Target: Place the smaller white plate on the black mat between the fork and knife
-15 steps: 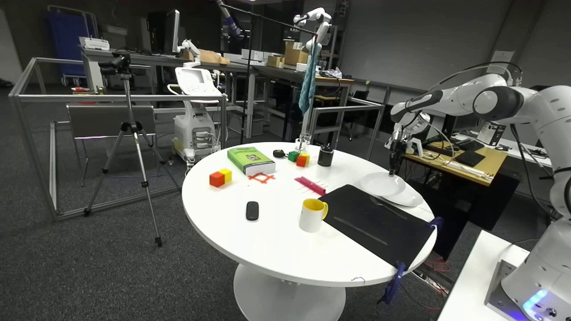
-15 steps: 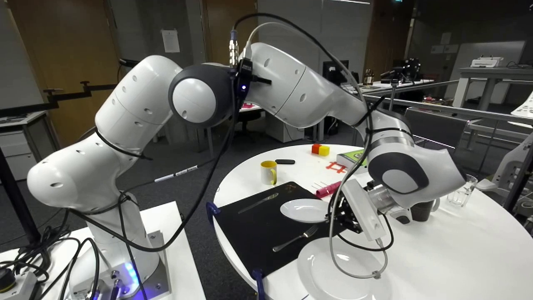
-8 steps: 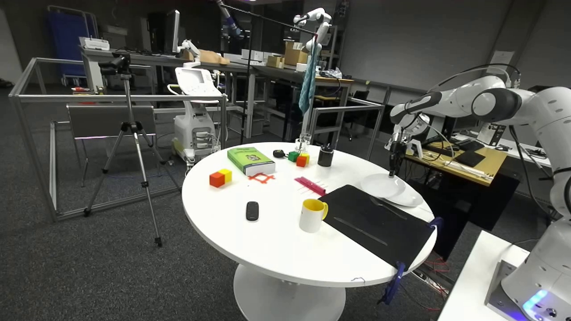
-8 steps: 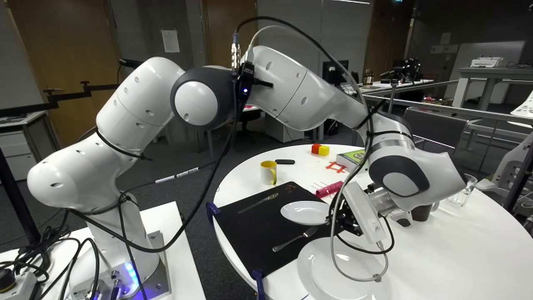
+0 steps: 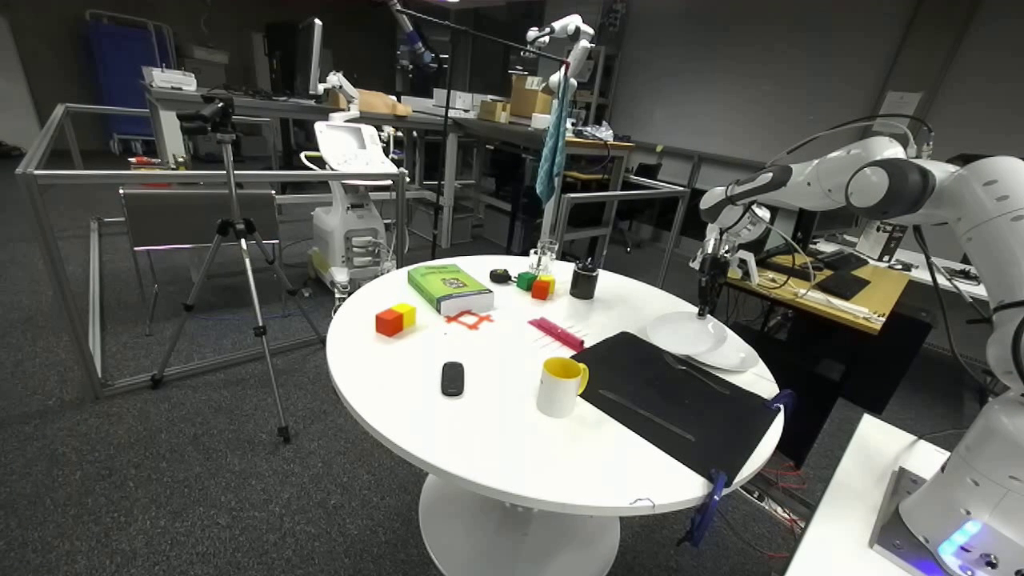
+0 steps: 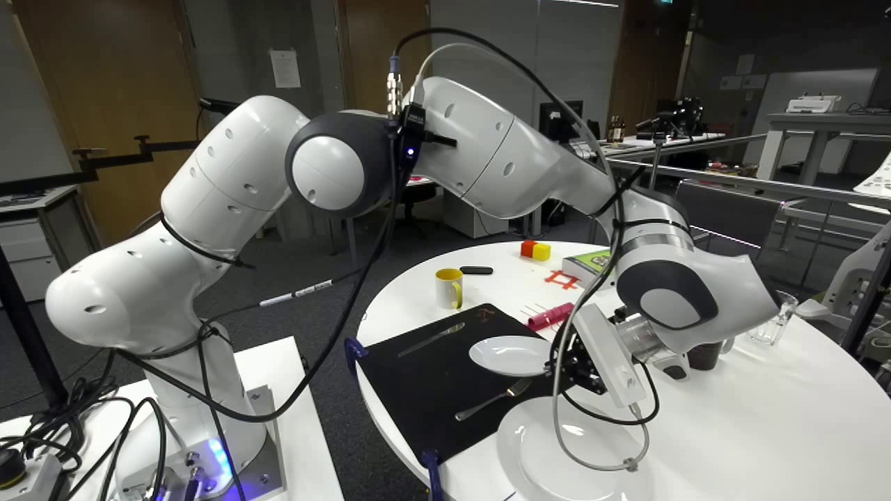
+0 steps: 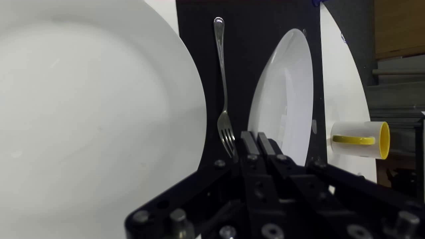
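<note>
My gripper (image 7: 254,134) is shut on the near rim of the smaller white plate (image 7: 282,93), which hangs tilted from the fingertips. In an exterior view this plate (image 6: 508,353) is over the far part of the black mat (image 6: 418,390), between the fork (image 6: 495,398) and the knife (image 6: 433,339). Whether its lower edge touches the mat cannot be told. In the wrist view the fork (image 7: 222,76) lies just left of the fingers; the plate hides most of the knife (image 7: 313,126). My gripper (image 5: 702,314) comes down from above.
A larger white plate (image 6: 550,445) lies on the table beside the fork. The yellow-and-white mug (image 5: 560,388) stands past the knife side of the mat. A pink piece (image 6: 550,316) lies beyond the mat. Blue clamps (image 5: 704,512) grip the table edge. A black cup (image 5: 584,282) stands farther back.
The arm and the smaller plate have come down very slightly since one second ago. Over the last half second nothing visibly moves, and the grip on the rim stays the same.
</note>
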`<control>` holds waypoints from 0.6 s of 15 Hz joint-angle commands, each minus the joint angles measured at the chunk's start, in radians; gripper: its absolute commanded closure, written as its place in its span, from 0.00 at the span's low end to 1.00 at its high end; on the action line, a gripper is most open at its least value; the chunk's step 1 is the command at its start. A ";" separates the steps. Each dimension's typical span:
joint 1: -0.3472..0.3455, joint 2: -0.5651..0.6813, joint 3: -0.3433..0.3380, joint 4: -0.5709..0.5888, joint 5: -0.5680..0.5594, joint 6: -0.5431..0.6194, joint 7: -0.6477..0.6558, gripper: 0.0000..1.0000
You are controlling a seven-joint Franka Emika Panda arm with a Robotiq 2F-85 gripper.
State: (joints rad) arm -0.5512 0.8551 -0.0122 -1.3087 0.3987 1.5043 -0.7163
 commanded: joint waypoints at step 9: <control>0.008 -0.005 -0.002 -0.006 0.012 0.004 -0.006 0.99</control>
State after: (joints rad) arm -0.5496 0.8626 -0.0122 -1.3094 0.3992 1.5043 -0.7163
